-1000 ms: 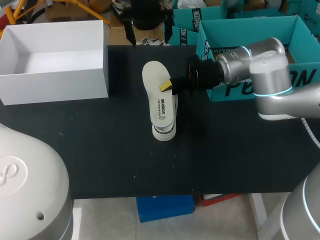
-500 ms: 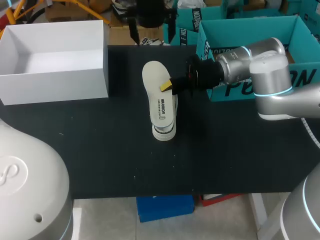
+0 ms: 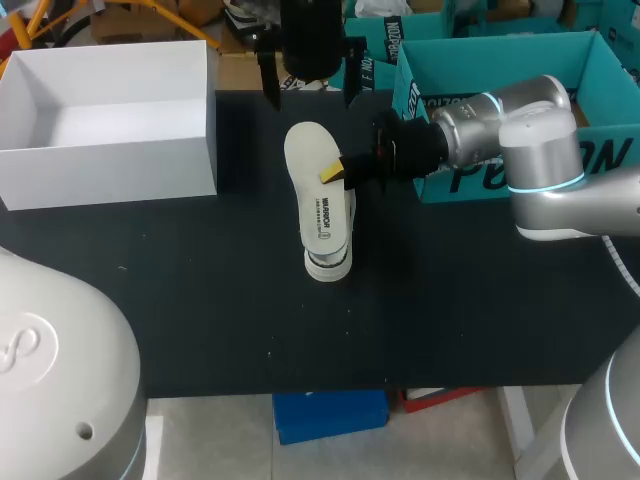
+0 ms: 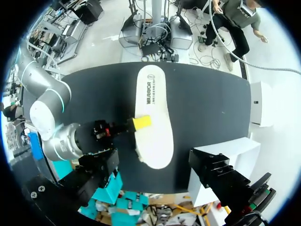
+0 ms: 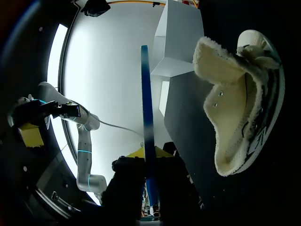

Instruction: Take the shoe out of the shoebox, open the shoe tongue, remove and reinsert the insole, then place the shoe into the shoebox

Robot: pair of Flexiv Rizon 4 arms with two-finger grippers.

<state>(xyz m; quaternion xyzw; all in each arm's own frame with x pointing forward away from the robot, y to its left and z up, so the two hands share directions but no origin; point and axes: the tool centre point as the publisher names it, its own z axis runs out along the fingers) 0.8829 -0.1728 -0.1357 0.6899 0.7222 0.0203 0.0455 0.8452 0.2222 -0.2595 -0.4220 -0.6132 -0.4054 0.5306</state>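
**Insole pinched in my right claw, shoe lying under it**

My right claw is closed down thin on the insole, gripping its long edge. One yellow tip lies on the printed white top. From the wrist, the insole runs straight ahead from between my fingers, seen edge-on as a blue strip with yellow on both sides. The shoe lies on the black table just under the insole, its fleece-lined mouth turned toward this claw and one end poking out past the insole. The white shoebox stands ahead of this claw, well apart from the shoe. My left claw hangs well apart from the insole, which lies ahead of it. Its fingers are spread wide and hold nothing.
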